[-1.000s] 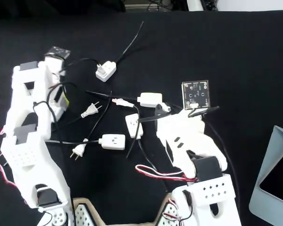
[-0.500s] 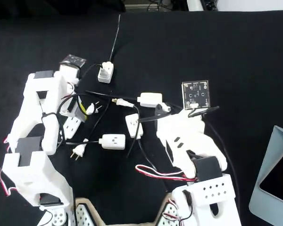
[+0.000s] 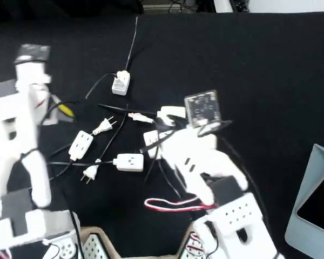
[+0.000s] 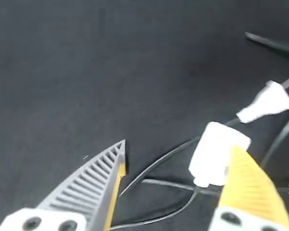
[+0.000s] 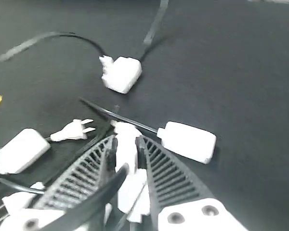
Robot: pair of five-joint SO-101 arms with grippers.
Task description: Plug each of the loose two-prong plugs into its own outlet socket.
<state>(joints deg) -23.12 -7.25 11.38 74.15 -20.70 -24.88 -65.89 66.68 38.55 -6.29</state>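
Note:
Several white outlet sockets and loose two-prong plugs lie tangled with black cords on the black table. My right gripper (image 5: 126,144) is shut near a white plug (image 5: 125,153); in the high view this plug (image 3: 137,115) lies mid-table by the right gripper (image 3: 161,126). My left gripper (image 4: 178,147) is open and holds nothing, hovering beside a white socket (image 4: 214,153) and a plug (image 4: 269,99). In the high view the left gripper (image 3: 58,108) is up and left of that socket (image 3: 80,144). Two more plugs (image 3: 103,127) (image 3: 89,174) lie loose.
More sockets lie around: one at the back (image 3: 120,83), one in the middle (image 3: 128,161), and two by the right arm (image 3: 171,112) (image 3: 151,141). Black cords cross the middle. A grey tray (image 3: 313,205) stands at the right edge.
The left arm has lifted back to the left, leaving a socket on the table. The right arm has swung left, so its fingers now sit closer to the white plug.

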